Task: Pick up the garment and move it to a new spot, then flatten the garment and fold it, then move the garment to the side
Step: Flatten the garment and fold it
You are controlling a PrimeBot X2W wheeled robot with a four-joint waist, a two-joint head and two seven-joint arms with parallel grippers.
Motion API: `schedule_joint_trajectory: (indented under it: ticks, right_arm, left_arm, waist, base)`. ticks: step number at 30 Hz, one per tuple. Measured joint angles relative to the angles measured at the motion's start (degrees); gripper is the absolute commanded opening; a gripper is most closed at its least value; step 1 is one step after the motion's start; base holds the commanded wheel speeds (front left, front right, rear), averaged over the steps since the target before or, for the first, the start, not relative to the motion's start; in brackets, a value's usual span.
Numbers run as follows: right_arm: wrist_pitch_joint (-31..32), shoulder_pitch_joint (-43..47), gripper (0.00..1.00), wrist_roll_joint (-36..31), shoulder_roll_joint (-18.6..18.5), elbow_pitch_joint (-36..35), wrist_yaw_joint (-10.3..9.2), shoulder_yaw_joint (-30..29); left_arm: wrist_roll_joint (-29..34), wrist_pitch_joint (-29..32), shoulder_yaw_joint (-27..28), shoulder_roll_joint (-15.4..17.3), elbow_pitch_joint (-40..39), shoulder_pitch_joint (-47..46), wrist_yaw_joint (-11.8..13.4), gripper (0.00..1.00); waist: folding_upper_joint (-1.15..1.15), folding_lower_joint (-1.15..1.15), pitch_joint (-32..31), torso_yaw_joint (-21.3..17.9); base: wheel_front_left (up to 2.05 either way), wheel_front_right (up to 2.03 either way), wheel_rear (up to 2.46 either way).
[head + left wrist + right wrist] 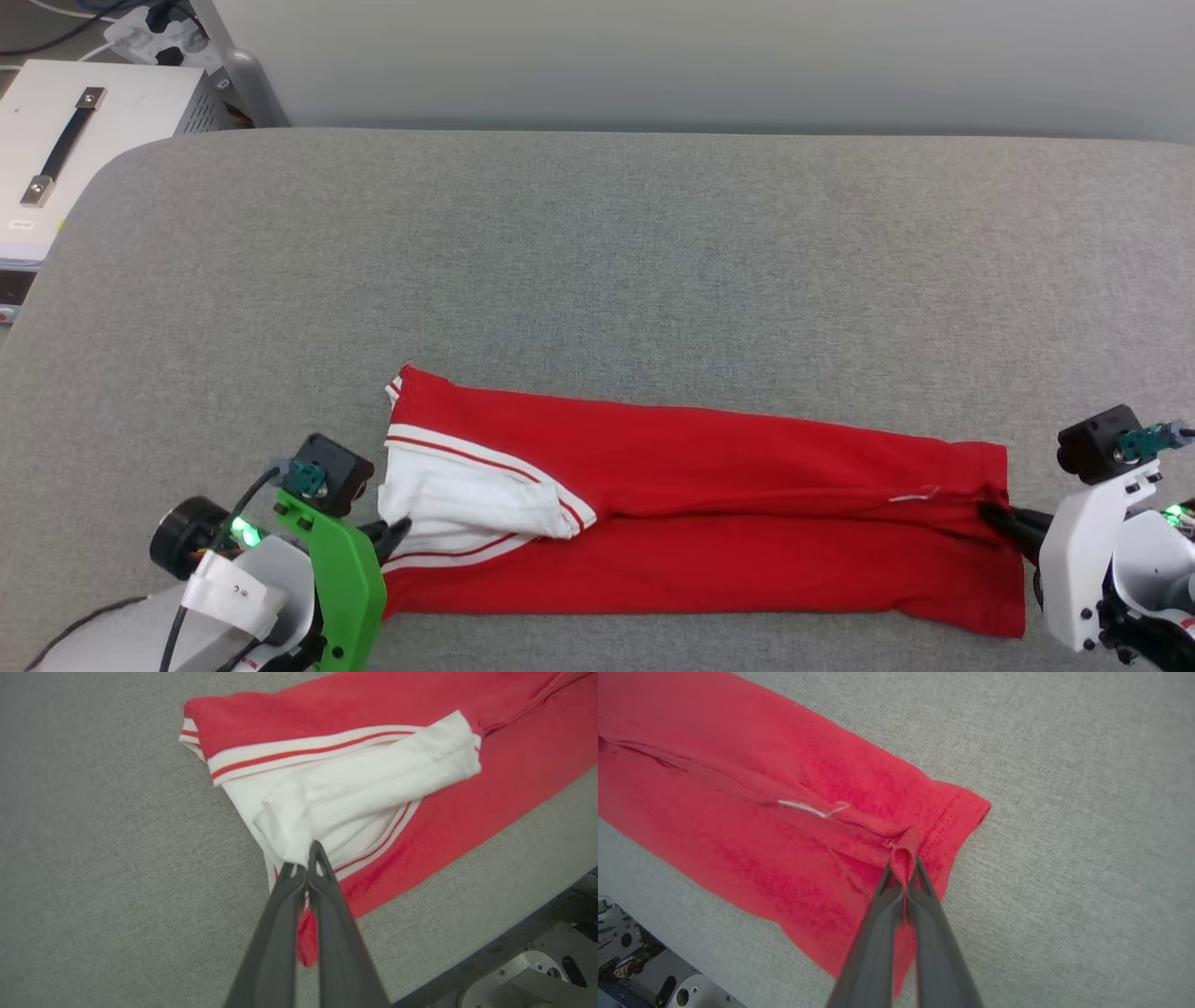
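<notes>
Stretching the red, white-sleeved knit jersey (709, 495) flat, jaws of left gripper (306, 858) and right gripper (903, 865) pinched its ends, seemingly before another fold.

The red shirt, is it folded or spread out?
Folded: the garment lies as a long narrow band, its white sleeve lying on top.

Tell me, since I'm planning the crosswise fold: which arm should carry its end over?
Probably right: the right end effector is shut on the garment at its tidy hem; the left end effector pinches a bunched white sleeve.
</notes>
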Motion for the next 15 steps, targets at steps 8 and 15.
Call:
schedule_joint_trajectory:
  ticks: [8, 15]
  right_arm:
    - [1.04, 4.93, 0.17, -1.25, 3.15, 1.11, 0.0, -3.25]
    - [-3.33, 5.77, 1.0, -3.27, 5.91, 0.18, 0.0, -7.56]
  left_arm:
    - [-0.9, -1.55, 0.08, -2.4, 4.43, 3.5, 0.01, 0.24]
    - [-0.62, -6.81, 1.15, -3.87, 6.81, 4.35, 1.03, 1.0]
  waist:
    - [0.0, 0.0, 1.42, -0.16]
    - [0.0, 0.0, 0.77, -0.39]
  base:
    - [0.0, 0.0, 0.0]
    - [0.0, 0.0, 0.0]
